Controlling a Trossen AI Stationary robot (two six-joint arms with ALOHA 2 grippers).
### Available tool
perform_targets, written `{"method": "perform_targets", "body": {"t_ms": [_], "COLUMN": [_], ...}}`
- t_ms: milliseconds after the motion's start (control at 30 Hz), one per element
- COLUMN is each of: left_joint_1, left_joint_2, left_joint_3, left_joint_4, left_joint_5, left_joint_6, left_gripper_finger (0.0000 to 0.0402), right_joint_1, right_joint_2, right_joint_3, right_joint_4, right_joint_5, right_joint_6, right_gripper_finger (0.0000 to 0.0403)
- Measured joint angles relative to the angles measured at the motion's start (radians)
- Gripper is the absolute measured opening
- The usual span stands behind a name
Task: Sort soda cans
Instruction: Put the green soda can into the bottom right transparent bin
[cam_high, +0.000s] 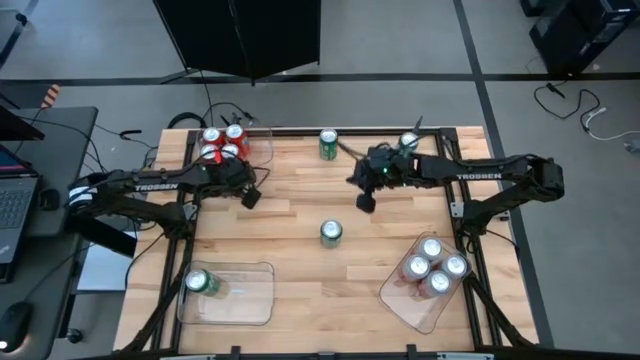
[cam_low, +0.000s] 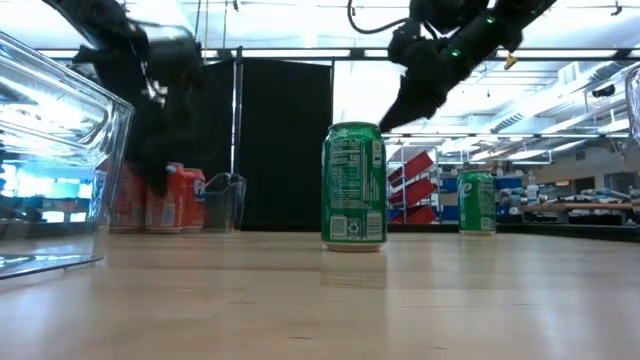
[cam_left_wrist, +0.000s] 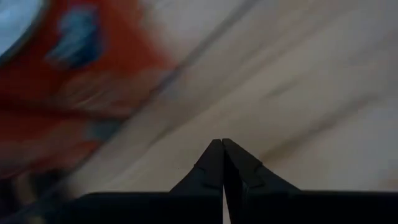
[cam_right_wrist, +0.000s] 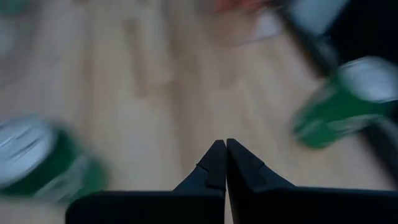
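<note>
Red cans (cam_high: 222, 143) stand in a clear tray at the far left corner. One green can (cam_high: 198, 282) stands in the near-left tray, and several silver-white cans (cam_high: 432, 265) fill the near-right tray. Loose green cans stand upright on the table: one mid-table (cam_high: 331, 233), one at the far edge (cam_high: 329, 144), one far right (cam_high: 408, 142). My left gripper (cam_high: 250, 197) is shut, just to the near side of the red cans' tray. My right gripper (cam_high: 366, 200) is shut, above the table to the far right of the middle green can (cam_low: 354, 186).
The clear far-left tray (cam_high: 262, 148), near-left tray (cam_high: 250, 292) and near-right tray (cam_high: 405, 300) sit near the table's corners. A black frame (cam_high: 360, 130) runs along the far edge. Bare wood lies between the middle can and the near edge.
</note>
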Motion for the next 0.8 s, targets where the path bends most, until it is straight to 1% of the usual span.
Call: {"method": "perform_targets", "body": {"t_ms": [67,133,200,267,333,433,533,600,733,800], "left_joint_1": [-0.042,-0.087,-0.127,-0.159,-0.183,-0.207,-0.216,-0.222,-0.253,-0.282], "left_joint_2": [-0.026,-0.047,-0.065,-0.068,-0.066,-0.049,-0.038,-0.036,-0.037,-0.037], "left_joint_3": [0.024,0.045,0.059,0.069,0.076,0.083,0.098,0.103,0.103,0.103], "left_joint_4": [0.026,0.085,0.156,0.248,0.315,0.409,0.444,0.464,0.473,0.478], "left_joint_5": [0.044,0.096,0.185,0.283,0.365,0.446,0.52,0.563,0.606,0.611], "left_joint_6": [0.03,0.094,0.187,0.251,0.277,0.281,0.27,0.251,0.255,0.291], "left_gripper_finger": [0.0,0.0,0.0,0.0,0.0,0.0001,0.0004,0.0004,0.0004,0.0004], "right_joint_1": [0.03,0.069,0.113,0.159,0.203,0.252,0.277,0.284,0.285,0.284], "right_joint_2": [0.0,0.0,0.0,0.0,0.001,0.017,0.052,0.086,0.176,0.22], "right_joint_3": [-0.033,-0.077,-0.124,-0.173,-0.22,-0.275,-0.298,-0.3,-0.301,-0.301], "right_joint_4": [-0.016,-0.007,0.016,0.068,0.14,0.298,0.438,0.48,0.569,0.619], "right_joint_5": [-0.063,-0.12,-0.169,-0.191,-0.194,-0.194,-0.178,-0.153,-0.141,-0.139], "right_joint_6": [0.023,0.049,0.078,0.112,0.144,0.183,0.205,0.205,0.198,0.189], "right_gripper_finger": [0.0,0.0,0.0,0.0,0.0,0.0,0.0,0.0,0.0,0.0]}}
